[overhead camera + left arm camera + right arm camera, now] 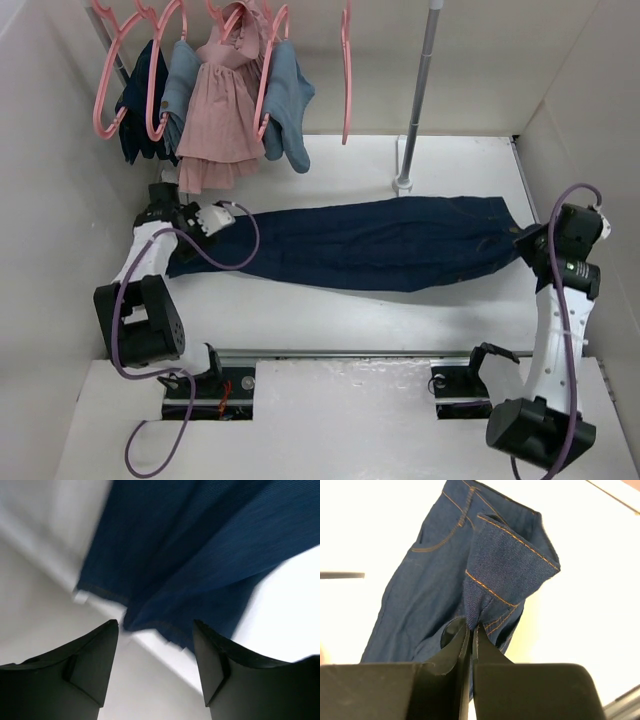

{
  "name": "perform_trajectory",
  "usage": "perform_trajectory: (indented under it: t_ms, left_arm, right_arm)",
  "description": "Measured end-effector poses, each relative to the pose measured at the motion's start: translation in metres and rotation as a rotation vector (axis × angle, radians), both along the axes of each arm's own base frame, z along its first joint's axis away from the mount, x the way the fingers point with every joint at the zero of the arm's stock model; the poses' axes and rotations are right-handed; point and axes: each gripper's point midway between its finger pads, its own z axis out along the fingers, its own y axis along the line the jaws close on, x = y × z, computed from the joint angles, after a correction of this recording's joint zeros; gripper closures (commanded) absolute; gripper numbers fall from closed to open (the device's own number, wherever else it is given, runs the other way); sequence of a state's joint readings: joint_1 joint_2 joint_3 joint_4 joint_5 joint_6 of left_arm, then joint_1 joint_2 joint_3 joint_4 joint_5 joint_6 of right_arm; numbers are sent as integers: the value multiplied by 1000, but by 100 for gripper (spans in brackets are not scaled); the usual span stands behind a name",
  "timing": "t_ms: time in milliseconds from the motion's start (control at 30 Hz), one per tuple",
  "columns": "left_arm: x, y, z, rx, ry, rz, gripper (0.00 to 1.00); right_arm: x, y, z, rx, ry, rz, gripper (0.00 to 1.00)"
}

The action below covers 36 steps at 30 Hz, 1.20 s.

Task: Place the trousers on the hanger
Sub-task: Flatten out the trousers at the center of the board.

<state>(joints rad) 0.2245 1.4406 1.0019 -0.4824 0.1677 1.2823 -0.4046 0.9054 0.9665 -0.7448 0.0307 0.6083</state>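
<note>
The trousers [360,245] are long dark navy jeans lying flat across the table, waistband to the right and leg hems to the left. My right gripper [527,243] is shut on a fold of the waistband [510,555], which is pinched between its fingertips [472,626] and lifted slightly. My left gripper [225,215] hangs open over the leg hems [150,622]. Bare table shows between its fingers [156,625], and the hem lies just beyond the tips. The hanger [346,70], thin pink and empty, hangs edge-on from the rail at the back.
The rack's grey pole [420,90] stands on a round foot [403,183] just behind the trousers. A pink dress [222,120], light blue garments [290,105] and a small dark navy garment [138,95] hang on pink hangers at back left. White walls enclose the table.
</note>
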Motion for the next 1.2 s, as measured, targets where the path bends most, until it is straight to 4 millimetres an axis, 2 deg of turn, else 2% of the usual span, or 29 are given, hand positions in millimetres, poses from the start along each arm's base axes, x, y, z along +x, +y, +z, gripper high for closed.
perform_trajectory:
  t_ms: [33, 133, 200, 300, 367, 433, 467, 533, 700, 800, 900, 1067, 1133, 1200]
  left_arm:
    - [-3, -12, -8, -5, 22, -49, 39]
    - [-1, -27, -21, -10, 56, -121, 39]
    - [2, -30, -32, -12, 94, -152, 36]
    - [12, -28, -53, -16, 179, -188, 36]
    - [17, -28, -64, -17, 230, -221, 40]
    - [15, -31, -69, -10, 261, -260, 48]
    - [12, -34, -70, -6, 279, -281, 68]
    - [5, -39, -72, 2, 311, -318, 98]
    - [-10, -41, -73, 8, 358, -327, 100]
    - [-12, -33, -57, -3, 323, -257, 100]
    - [-3, -16, -22, 13, 214, -152, 100]
    - [29, 1, 65, 49, -61, -35, 100]
    - [29, 4, 88, 69, -133, -14, 100]
    - [22, 7, 100, 90, -167, 5, 93]
  right_arm:
    - [-5, 1, -1, -2, -5, -6, 100]
    - [-16, 5, -16, 13, 28, -20, 100]
    - [-19, 5, -27, 28, 64, -26, 100]
    - [-19, 4, -32, 34, 87, -29, 100]
    - [-18, 4, -34, 36, 92, -29, 100]
    - [-18, 3, -35, 36, 97, -30, 100]
    - [-18, 3, -35, 36, 98, -31, 100]
    - [-18, 3, -35, 34, 99, -33, 100]
    - [-16, 1, -30, 28, 88, -35, 100]
    - [-8, -1, -15, 18, 57, -29, 100]
    - [13, -5, 13, 15, 10, -4, 100]
    - [59, -5, 78, 6, -132, 72, 100]
    - [61, -3, 88, 1, -167, 82, 100]
    - [55, 0, 85, 5, -185, 74, 100]
